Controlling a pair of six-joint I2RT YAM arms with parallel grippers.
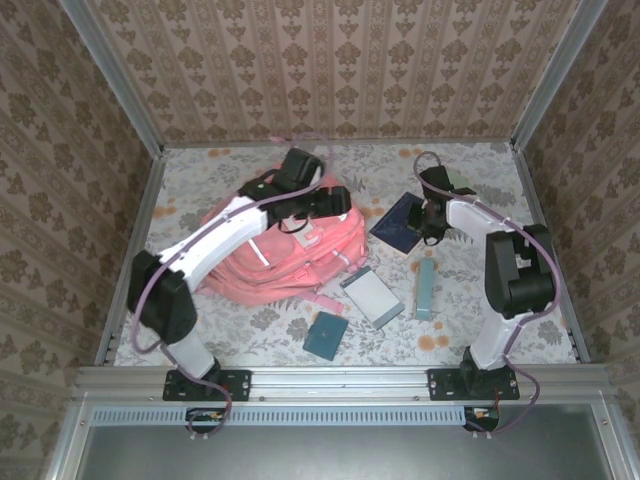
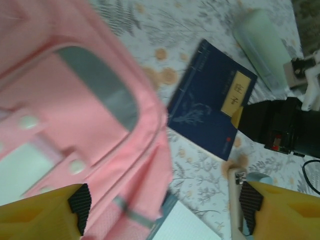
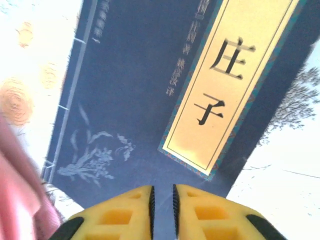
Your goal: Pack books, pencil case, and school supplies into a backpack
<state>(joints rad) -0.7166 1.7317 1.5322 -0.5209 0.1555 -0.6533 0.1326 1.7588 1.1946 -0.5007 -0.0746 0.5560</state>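
Observation:
The pink backpack lies at centre left, and its pale stripe faces the left wrist view. My left gripper hovers open over its right edge, with pink fabric and table between the fingers. To the right, the navy book with a yellow label lies flat. My right gripper hovers over it; the pads are a narrow slit apart, and the cover shows through. The mint pencil case lies beyond the book.
A grey-white book lies by the backpack's lower right corner. Right of it is a slim pale-teal box, and a small dark-teal pad lies near the front edge. Patterned walls enclose the floral table.

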